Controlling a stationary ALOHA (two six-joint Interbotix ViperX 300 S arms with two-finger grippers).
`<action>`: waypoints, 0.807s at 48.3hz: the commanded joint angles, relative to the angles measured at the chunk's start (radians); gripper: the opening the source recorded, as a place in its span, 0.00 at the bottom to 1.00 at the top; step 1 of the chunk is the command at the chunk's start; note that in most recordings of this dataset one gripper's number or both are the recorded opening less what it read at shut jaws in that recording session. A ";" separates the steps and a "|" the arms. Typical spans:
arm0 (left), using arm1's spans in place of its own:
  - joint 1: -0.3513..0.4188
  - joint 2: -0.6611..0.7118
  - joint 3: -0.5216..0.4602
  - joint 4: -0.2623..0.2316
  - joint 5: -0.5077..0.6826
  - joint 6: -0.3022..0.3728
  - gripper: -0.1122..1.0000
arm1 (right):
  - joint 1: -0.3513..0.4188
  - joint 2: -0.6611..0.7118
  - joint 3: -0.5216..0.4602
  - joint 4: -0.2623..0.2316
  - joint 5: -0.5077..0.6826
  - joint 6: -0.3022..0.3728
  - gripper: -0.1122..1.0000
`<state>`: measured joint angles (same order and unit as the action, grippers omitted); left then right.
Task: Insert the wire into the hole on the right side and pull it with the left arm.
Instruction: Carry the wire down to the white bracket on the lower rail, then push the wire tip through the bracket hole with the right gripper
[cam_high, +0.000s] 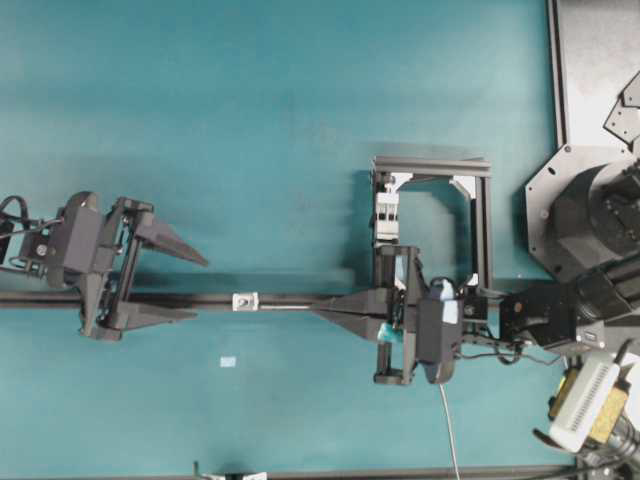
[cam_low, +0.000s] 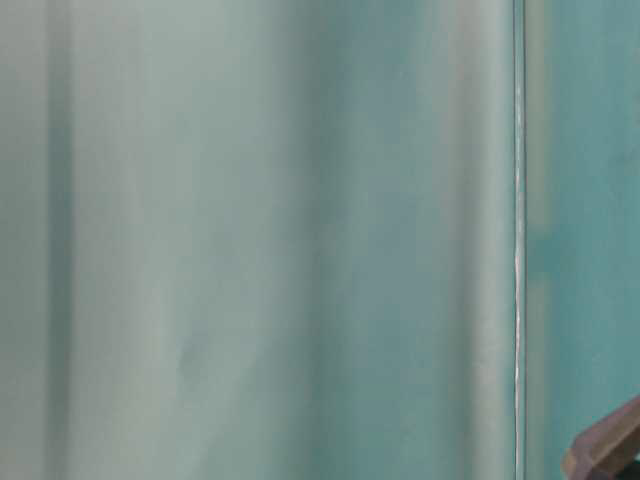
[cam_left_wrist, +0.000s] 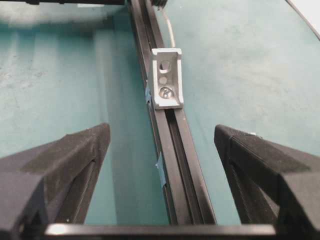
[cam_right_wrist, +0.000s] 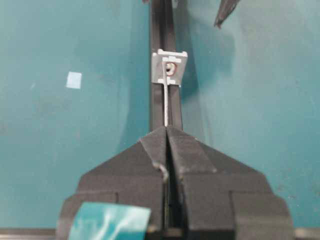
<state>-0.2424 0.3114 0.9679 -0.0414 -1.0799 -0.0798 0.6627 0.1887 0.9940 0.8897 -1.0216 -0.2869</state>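
Observation:
The hole is a small silver fitting (cam_high: 245, 301) (cam_left_wrist: 166, 77) (cam_right_wrist: 169, 67) on a black rail (cam_high: 150, 299). My right gripper (cam_high: 318, 307) (cam_right_wrist: 166, 129) is shut on the thin pale wire (cam_high: 285, 306) (cam_right_wrist: 165, 105). The wire runs straight from the pinched tips to the fitting's right face. In the left wrist view a short piece of wire (cam_left_wrist: 170, 32) shows behind the fitting and none on its near side. The left arm's gripper (cam_high: 198, 288) (cam_left_wrist: 161, 131) is open just left of the fitting, its fingers (cam_left_wrist: 75, 160) either side of the rail, holding nothing.
A black frame (cam_high: 482, 220) with a white banded block (cam_high: 385, 215) stands behind the right gripper. A pale tape square (cam_high: 228, 361) lies on the teal mat. A beige box (cam_high: 590, 400) sits bottom right. The table-level view is a teal blur.

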 joint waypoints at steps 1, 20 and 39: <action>-0.005 0.000 -0.017 -0.002 -0.021 0.002 0.84 | 0.018 -0.002 -0.002 0.012 -0.038 0.002 0.12; -0.005 0.020 -0.038 -0.002 -0.035 0.002 0.84 | 0.020 0.048 -0.012 0.026 -0.072 0.003 0.12; -0.002 0.052 -0.072 -0.002 -0.035 0.000 0.84 | 0.020 0.067 -0.012 0.031 -0.086 0.003 0.12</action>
<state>-0.2439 0.3774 0.9097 -0.0399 -1.1060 -0.0798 0.6780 0.2669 0.9910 0.9189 -1.0953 -0.2853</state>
